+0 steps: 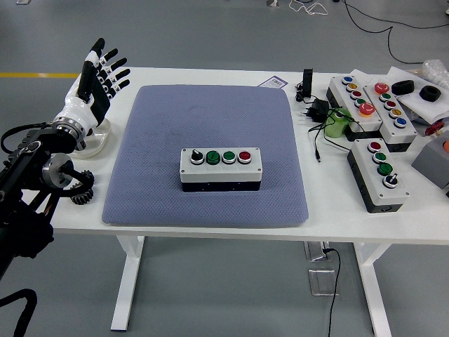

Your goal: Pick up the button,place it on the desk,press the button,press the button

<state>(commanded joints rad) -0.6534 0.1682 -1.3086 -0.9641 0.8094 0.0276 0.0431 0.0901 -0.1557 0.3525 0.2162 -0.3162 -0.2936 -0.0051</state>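
Note:
A grey button box [220, 168] lies in the middle of the blue-grey mat [210, 119]. Its top carries a black selector knob, two green buttons and a red button [244, 156]. My left hand [97, 77] is raised over the table's left edge, well to the left of the box, with its fingers spread and holding nothing. My right arm is out of view.
Several more button boxes [379, 172] lie at the right with a black power adapter and cable [317, 112]. A clear bowl [98, 140] and black gears [81, 193] sit at the left edge, beside the mat.

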